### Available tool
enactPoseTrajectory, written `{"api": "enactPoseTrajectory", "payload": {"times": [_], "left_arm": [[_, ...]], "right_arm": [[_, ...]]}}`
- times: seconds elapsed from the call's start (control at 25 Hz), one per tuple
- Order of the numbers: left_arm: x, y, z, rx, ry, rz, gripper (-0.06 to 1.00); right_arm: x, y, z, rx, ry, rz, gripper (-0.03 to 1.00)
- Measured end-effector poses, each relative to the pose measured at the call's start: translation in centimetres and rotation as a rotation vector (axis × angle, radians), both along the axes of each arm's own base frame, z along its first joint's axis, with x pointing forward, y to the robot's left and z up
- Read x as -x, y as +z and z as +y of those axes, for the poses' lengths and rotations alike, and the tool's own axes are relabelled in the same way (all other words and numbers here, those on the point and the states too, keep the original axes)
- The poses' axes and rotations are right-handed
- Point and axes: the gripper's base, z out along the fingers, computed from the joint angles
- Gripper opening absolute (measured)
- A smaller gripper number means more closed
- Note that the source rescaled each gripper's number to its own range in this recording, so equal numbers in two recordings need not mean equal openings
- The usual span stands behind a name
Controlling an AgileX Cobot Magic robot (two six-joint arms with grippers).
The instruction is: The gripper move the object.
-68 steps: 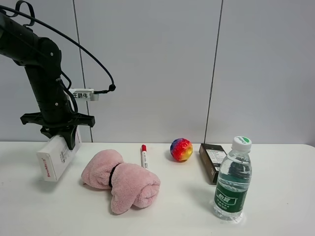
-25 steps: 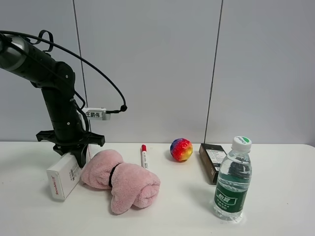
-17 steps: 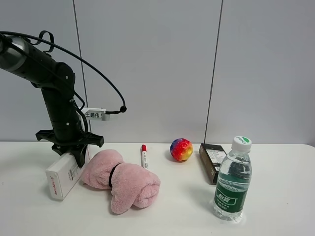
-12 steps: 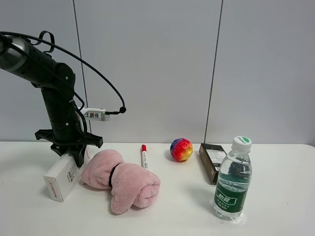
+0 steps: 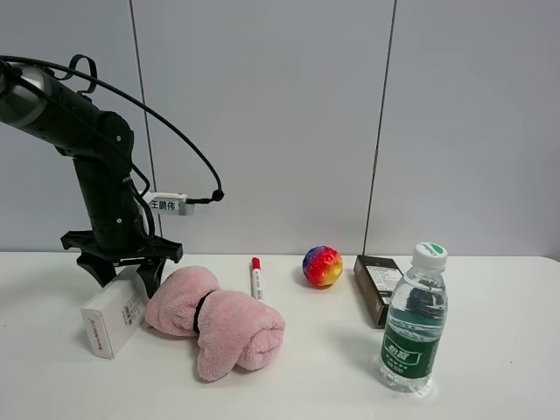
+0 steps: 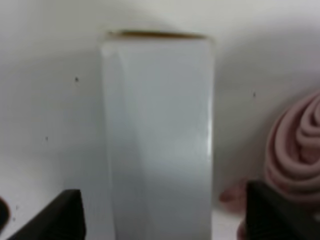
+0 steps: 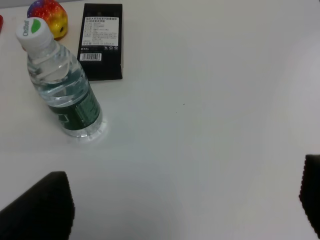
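The long white box (image 5: 113, 311) with red lettering on its end lies on the white table, just left of the pink towel. My left gripper (image 5: 121, 273) stands over its far end with its jaws spread wide. In the left wrist view the box (image 6: 157, 130) lies between the two black fingertips (image 6: 50, 215) with a gap on each side. My right gripper (image 7: 185, 200) is open and empty above bare table; it does not show in the exterior view.
A rolled pink towel (image 5: 214, 321) lies right beside the box. A red-capped marker (image 5: 255, 277), a rainbow ball (image 5: 322, 266), a small dark box (image 5: 377, 287) and a water bottle (image 5: 414, 319) stand further right. The wall is close behind.
The left gripper carried the box right and down to the table beside the towel. Its jaws have now spread apart and let the box go.
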Motion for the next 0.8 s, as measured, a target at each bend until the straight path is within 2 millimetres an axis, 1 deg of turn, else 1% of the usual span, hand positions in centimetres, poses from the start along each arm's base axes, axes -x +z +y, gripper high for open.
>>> {"api": "enactPoseTrajectory", "payload": {"times": [0.08, 0.12, 0.2, 0.36, 0.48, 0.6, 0.72, 0.8], "left_arm": [[0.2, 0.4, 0.0, -0.003, -0.002, 0.011, 0.77], [0.3, 1.0, 0.0, -0.006, -0.006, 0.003, 0.77], [0.5, 2.4, 0.1, -0.001, -0.006, -0.023, 0.78], [1.1, 6.4, 0.2, 0.017, -0.009, -0.101, 0.78], [2.0, 9.6, 0.5, 0.027, -0.020, -0.156, 0.78], [3.3, 13.7, 0.8, 0.033, -0.039, -0.211, 0.78], [5.1, 18.6, 1.4, 0.035, -0.055, -0.290, 0.78], [6.7, 21.3, 1.9, 0.025, -0.058, -0.344, 0.78]], "right_arm": [[0.0, 0.0, 0.0, 0.000, 0.000, 0.000, 1.00], [0.0, 0.0, 0.0, 0.000, 0.000, 0.000, 1.00], [0.0, 0.0, 0.0, 0.000, 0.000, 0.000, 1.00], [0.0, 0.0, 0.0, 0.000, 0.000, 0.000, 1.00], [0.0, 0.0, 0.0, 0.000, 0.000, 0.000, 1.00], [0.0, 0.0, 0.0, 0.000, 0.000, 0.000, 1.00], [0.0, 0.0, 0.0, 0.000, 0.000, 0.000, 1.00], [0.0, 0.0, 0.0, 0.000, 0.000, 0.000, 1.00]]}}
